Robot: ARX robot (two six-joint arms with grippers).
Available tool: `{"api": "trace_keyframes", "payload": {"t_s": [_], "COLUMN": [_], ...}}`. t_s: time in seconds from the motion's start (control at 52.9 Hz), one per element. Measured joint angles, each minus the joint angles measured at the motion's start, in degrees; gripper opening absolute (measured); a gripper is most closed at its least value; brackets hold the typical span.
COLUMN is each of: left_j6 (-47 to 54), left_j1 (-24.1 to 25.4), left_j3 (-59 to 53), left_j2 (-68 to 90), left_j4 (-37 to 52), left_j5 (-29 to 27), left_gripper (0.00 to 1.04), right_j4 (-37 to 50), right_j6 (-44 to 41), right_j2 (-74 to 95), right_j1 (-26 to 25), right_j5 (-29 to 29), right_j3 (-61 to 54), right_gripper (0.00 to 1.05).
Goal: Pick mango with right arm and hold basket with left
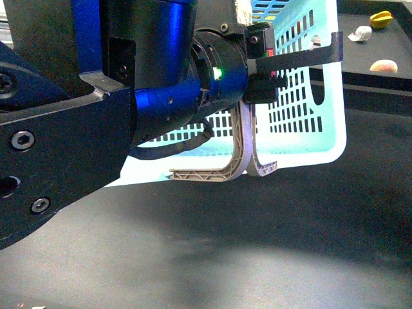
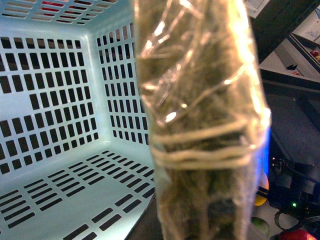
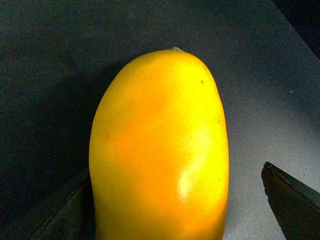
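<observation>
Grasp step: right end effector (image 3: 175,200) jaws apart around the mango (image 3: 160,150) on the counter (image 3: 50,50); you close next. Left end effector (image 1: 261,61) looks clamped on basket (image 1: 302,122) handles.

Left arm (image 1: 161,84): reached forward, close to the body camera.
Left hand (image 1: 277,63): closed over the basket (image 1: 309,129) handles.
Right hand (image 3: 177,200): fingers spread astride the mango (image 3: 160,150), one fingertip clear of it.

The mango (image 3: 160,150) is smooth and glossy, yellow going orange on one side, with a tiny stem nub on its tapered end, over a dark matte surface. The basket (image 1: 302,116) is light turquoise with slotted walls and floor, and its two grey handles (image 1: 241,158) are raised together.
</observation>
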Motion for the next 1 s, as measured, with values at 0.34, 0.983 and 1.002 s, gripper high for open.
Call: {"api": "trace_keyframes", "payload": {"t_s": [0.34,0.983,1.002], "left_j6": [0.02,0.02,0.02], "left_j1": [0.00,0.00,0.00], "left_j3": [0.00,0.00,0.00], "left_j2": [0.00,0.00,0.00], "left_j4": [0.00,0.00,0.00], "left_j5": [-0.02,0.00,0.00], "left_gripper": [0.05,0.05,0.05], "right_j4": [0.85,1.03,0.81], "right_j6": [0.35,4.24,4.31], "right_j2": [-0.02,-26.18,-27.10], "right_j1": [-0.17,2.01,2.21], "right_j5": [0.26,-10.21,-10.71], "right_j3": [-1.66,-20.00,-20.46], "right_gripper": [0.62,0.60,0.60]}}
